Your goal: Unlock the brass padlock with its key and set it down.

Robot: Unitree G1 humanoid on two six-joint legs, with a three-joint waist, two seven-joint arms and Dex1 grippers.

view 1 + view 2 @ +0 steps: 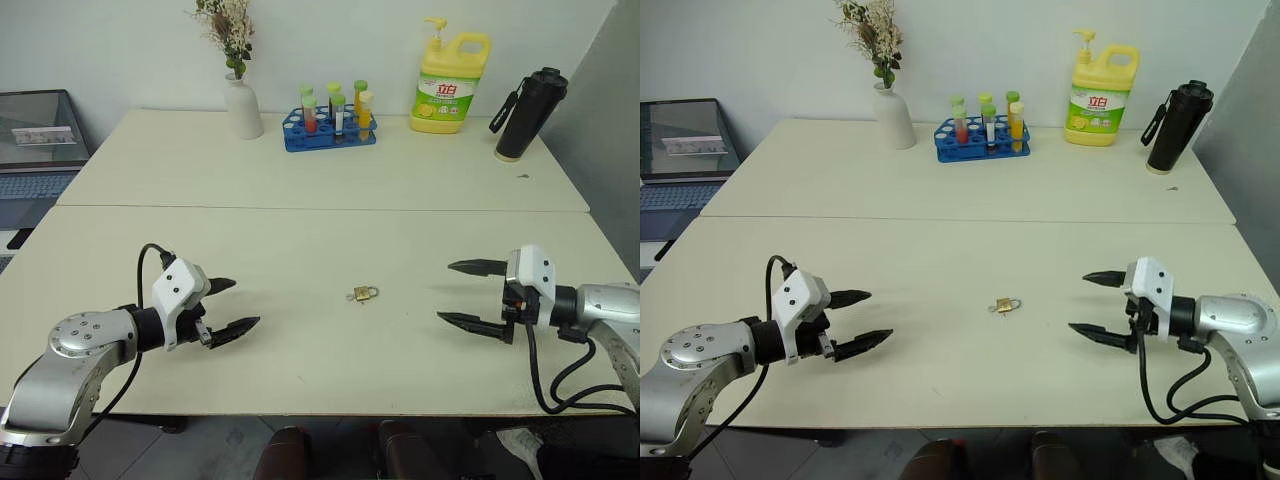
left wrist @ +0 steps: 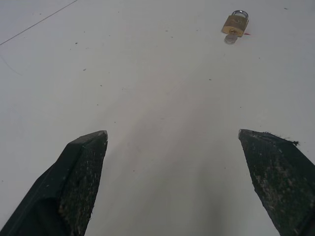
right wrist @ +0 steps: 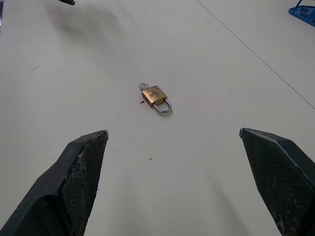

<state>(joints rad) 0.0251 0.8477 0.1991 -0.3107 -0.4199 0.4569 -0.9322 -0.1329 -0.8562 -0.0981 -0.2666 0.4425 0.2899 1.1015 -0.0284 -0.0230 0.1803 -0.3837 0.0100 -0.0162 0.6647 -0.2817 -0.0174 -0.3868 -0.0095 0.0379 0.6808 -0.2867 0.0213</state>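
Brass glints from the brass padlock, which lies flat on the cream worktop between the left tool and the right tool, well apart from both and a little nearer the right one. The key sits at the padlock's side facing the left tool, touching it. Both tools hover with fingers spread wide and hold nothing. Beyond them, at the worktop's far edge, stand a white vase, a blue rack of tubes, a yellow detergent bottle and a black flask.

From the right eye the same layout shows, with a laptop off beyond the left tool's side.

Along the left tool's parted fingers, the padlock lies far ahead, toward one finger's side, shackle pointing away, the key's round head at its near end.

Along the right tool's parted fingers, the padlock lies ahead, roughly midway between them, shackle turned toward the tool, the key at the far end of the body.
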